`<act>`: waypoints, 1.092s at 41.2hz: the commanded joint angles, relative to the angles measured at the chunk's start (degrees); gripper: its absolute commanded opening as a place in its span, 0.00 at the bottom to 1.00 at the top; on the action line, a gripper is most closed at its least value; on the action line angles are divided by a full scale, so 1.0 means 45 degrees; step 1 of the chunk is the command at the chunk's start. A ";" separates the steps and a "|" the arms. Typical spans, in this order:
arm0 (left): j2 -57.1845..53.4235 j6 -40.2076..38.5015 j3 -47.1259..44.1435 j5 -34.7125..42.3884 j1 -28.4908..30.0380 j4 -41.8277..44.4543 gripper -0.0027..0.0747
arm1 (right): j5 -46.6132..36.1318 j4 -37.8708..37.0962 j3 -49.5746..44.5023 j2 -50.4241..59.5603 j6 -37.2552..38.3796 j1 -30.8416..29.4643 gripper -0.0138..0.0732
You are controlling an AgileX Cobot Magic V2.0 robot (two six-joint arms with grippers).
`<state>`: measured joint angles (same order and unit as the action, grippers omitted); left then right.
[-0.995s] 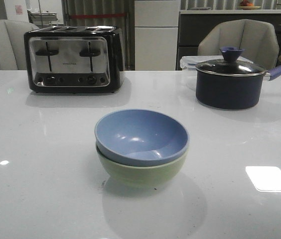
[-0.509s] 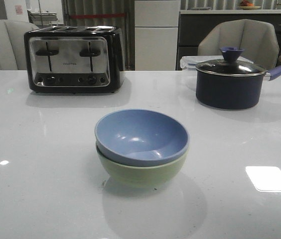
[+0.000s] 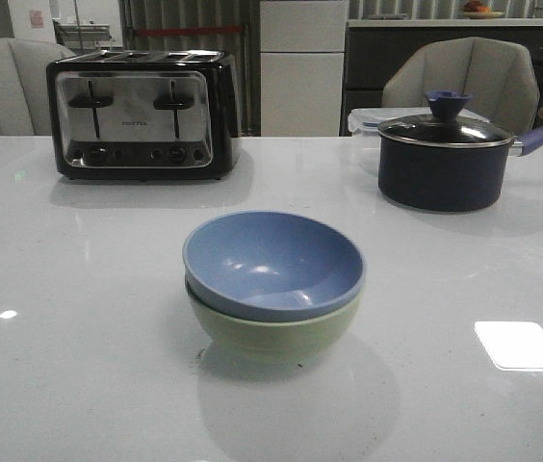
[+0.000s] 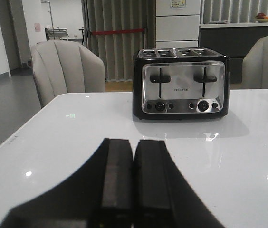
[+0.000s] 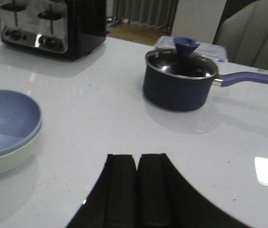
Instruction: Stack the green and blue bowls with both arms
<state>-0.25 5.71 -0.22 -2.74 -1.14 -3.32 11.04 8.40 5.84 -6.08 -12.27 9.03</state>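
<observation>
The dusty blue bowl [image 3: 271, 260] sits nested inside the pale green bowl [image 3: 276, 334] at the middle of the white table, a little tilted. Both also show in the right wrist view, blue bowl [image 5: 3, 123] in green bowl [image 5: 10, 159]. My left gripper [image 4: 133, 142] is shut and empty over the table's left part, facing the toaster. My right gripper [image 5: 137, 157] is shut and empty, to the right of the bowls and apart from them. Neither arm shows in the front view.
A chrome and black toaster [image 3: 140, 115] stands at the back left. A dark lidded saucepan [image 3: 442, 159] with a blue handle stands at the back right, a clear box behind it. Grey chairs stand beyond the table's far edge.
</observation>
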 commanded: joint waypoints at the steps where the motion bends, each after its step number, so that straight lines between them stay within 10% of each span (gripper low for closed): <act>1: -0.0246 -0.0136 -0.0064 0.1150 0.0018 -0.0087 0.15 | -0.2205 -0.0028 -0.0425 0.0573 -0.0070 -0.0591 0.19; 45: -0.0246 -0.0136 -0.0064 0.1150 0.0018 -0.0087 0.15 | -0.3226 -0.1601 -0.1615 0.1731 0.2460 -0.1694 0.19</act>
<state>-0.25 5.71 -0.22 -2.74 -1.14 -3.32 1.57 2.27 -1.55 0.59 -1.80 1.76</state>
